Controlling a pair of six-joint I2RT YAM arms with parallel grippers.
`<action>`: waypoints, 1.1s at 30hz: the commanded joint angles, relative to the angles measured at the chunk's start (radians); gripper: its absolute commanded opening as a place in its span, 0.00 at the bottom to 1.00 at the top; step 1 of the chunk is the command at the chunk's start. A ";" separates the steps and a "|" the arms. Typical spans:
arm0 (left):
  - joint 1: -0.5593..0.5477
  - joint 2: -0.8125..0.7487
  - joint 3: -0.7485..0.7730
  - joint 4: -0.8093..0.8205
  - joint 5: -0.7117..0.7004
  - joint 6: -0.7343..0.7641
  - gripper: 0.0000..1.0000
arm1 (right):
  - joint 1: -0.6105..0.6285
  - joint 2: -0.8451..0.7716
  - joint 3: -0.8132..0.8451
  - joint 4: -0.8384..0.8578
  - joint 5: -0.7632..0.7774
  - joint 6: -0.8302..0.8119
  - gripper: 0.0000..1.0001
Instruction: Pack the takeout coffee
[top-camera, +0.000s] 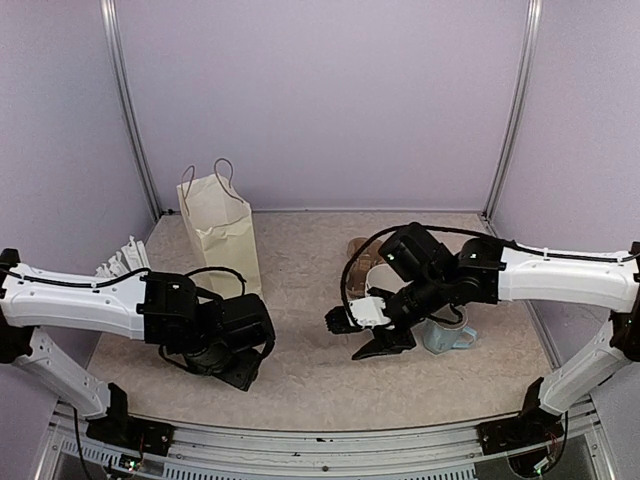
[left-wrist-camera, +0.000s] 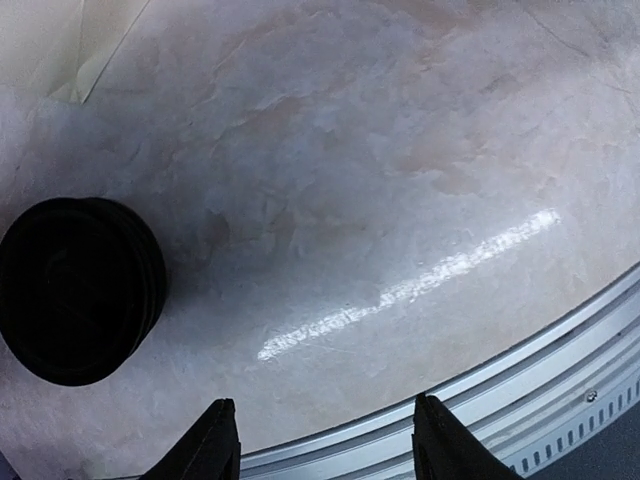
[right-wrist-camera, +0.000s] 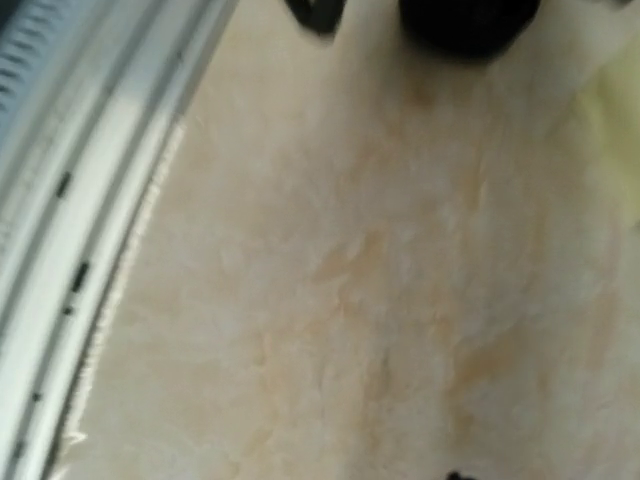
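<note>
On the top camera, my left gripper (top-camera: 243, 375) hangs low over the beige marbled tabletop (top-camera: 320, 390) close to the front edge. It's on the near side of the tall cream paper bag with string handles (top-camera: 220, 225), which stands upright. The right gripper (top-camera: 362, 337) is around mid-table pointing left, and the light-blue ceramic handled mug (top-camera: 450, 335) sits just behind it, partly under the arm. A bunch of white sticks (top-camera: 125, 260) pokes out behind the left arm, and there's a brown cardboard piece (top-camera: 358, 247) behind the right one. I can't pick out the coffee from up here, the left arm covers that spot. Over on the left wrist cam, the fingers (left-wrist-camera: 215, 445) are spread wide with nothing between them, just bare table and the aluminium rail (left-wrist-camera: 560, 375) along the near edge. The black takeout coffee cup with its round black plastic lid (left-wrist-camera: 78, 290) sits on the table off to the left of the fingers, apart from them. It's seen from above, so I mostly get lid. The right wrist cam is all smeared. The rail runs down the left side, and what looks like the cup (right-wrist-camera: 470, 18) is a dark round blur at the top edge. Honestly I can't tell whether that gripper is wide or narrow.
</note>
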 joint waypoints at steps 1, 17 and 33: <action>0.082 0.009 -0.045 -0.052 0.009 -0.105 0.56 | 0.015 0.092 -0.034 0.117 0.156 0.015 0.49; 0.174 0.181 0.065 -0.192 -0.078 0.054 0.53 | -0.004 0.129 -0.205 0.298 0.150 0.005 0.45; 0.252 0.217 0.045 -0.216 -0.015 0.193 0.44 | -0.017 0.124 -0.222 0.303 0.149 0.000 0.45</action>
